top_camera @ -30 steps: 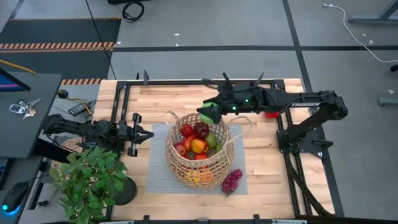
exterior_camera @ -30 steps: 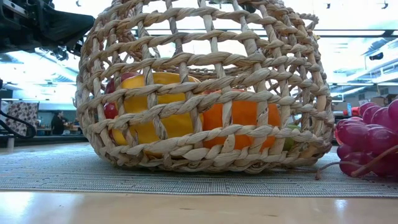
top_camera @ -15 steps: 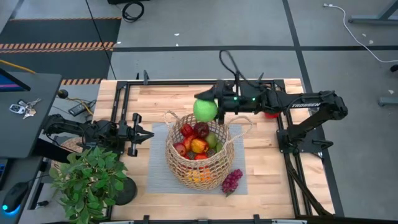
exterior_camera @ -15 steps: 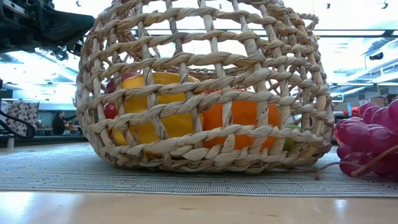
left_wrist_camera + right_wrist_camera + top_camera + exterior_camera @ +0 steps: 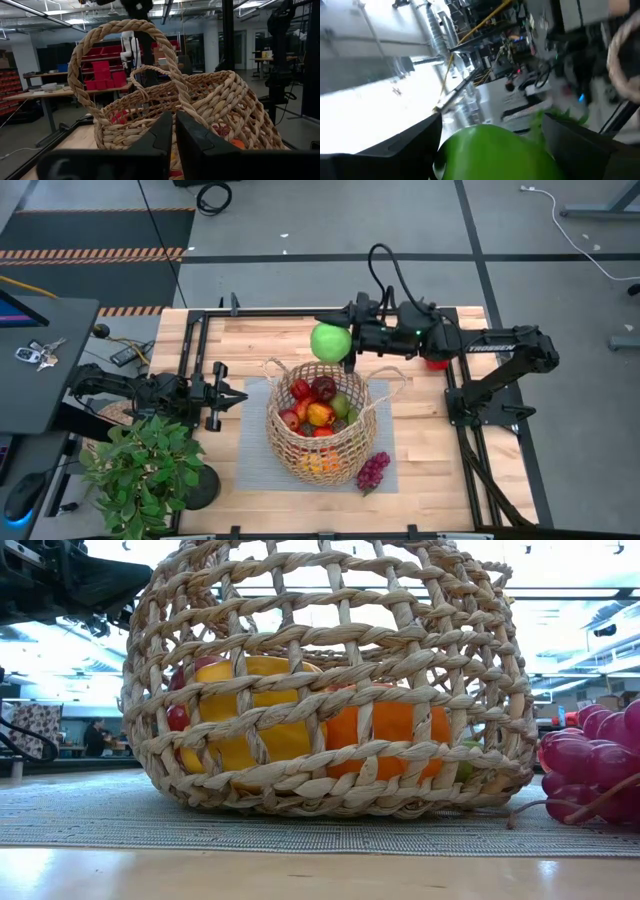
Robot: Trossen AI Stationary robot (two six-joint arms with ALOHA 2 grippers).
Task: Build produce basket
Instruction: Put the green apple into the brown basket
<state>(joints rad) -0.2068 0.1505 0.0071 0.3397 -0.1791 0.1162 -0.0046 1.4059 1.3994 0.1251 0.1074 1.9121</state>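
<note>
The basket (image 5: 320,423) mid-tabletop is mostly filled; the right tool (image 5: 347,340) clamps a green apple (image 5: 330,341) above its far rim, purple grapes (image 5: 372,470) remain outside, and the left tool (image 5: 232,396) waits, fingers together.

Basket (image 5: 318,425) mouth open above; loop handle (image 5: 290,366) borders the rim

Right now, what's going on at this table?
The right gripper holds a green apple above the wooden table, just off the far rim of the wicker basket, which already contains apples, oranges and other toy fruit. A bunch of purple grapes lies on the mat beside the basket, not in it yet. The left gripper waits shut, raised at the basket's left side, holding nothing.
</note>
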